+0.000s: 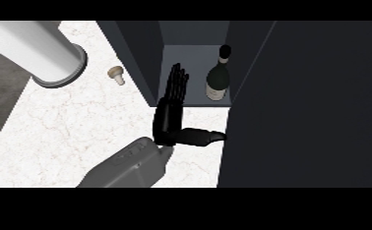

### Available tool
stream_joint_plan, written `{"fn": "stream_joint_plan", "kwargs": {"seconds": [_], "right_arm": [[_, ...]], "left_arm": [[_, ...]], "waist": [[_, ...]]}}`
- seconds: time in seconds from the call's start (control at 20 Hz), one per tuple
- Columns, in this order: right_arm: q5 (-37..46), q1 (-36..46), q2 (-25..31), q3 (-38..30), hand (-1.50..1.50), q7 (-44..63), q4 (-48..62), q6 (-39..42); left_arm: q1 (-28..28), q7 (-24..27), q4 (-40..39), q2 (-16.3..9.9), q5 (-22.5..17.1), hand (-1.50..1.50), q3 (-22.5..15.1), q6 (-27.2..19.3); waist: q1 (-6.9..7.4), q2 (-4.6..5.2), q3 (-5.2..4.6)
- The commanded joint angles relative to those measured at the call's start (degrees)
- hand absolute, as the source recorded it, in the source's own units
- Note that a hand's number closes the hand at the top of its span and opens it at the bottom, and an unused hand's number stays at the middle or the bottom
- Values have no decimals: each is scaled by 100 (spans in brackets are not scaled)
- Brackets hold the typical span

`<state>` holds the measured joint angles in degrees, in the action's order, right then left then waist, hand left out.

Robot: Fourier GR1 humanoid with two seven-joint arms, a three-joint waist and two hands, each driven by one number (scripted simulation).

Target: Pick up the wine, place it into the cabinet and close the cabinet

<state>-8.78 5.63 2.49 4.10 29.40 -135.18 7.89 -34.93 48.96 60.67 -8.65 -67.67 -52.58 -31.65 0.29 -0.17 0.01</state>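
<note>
Marble counter point(87, 126), dark cabinet point(305, 116) at right. Wine point(218, 79) upright inside on the shelf, far right corner — placed already. Hand point(170, 108) empty, fingers straight, thumb out toward the door point(291, 140) — probably set to swing it shut. Mushroom point(116, 73) far left.

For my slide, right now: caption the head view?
Wine bottle stands inside the open cabinet; one open hand beside it.

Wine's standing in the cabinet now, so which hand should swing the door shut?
The visible hand, open just left of the wine bottle at the cabinet mouth. Its side can't be told: it looks like the left, thumb near the dark door panel. No other hand shows.
</note>
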Motion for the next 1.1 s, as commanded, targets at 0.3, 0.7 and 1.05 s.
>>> {"fn": "stream_joint_plan", "kwargs": {"seconds": [0.3, 0.7, 1.05], "right_arm": [[-565, -370, 160, -77, -150, 78, -397, 318], [-866, -472, 725, 114, 150, 68, -583, 1157], [-1095, -596, 472, 1167, 150, 745, -986, 1072]], "left_arm": [[1083, -596, 2146, -1294, 788, -150, 62, 181], [2260, -590, 3942, -2794, 974, 150, 42, 797], [2892, -657, 4518, -3586, 906, 150, 505, 1191]], "waist": [[-18, -2, 2], [42, -15, 1], [29, -14, -5]]}}
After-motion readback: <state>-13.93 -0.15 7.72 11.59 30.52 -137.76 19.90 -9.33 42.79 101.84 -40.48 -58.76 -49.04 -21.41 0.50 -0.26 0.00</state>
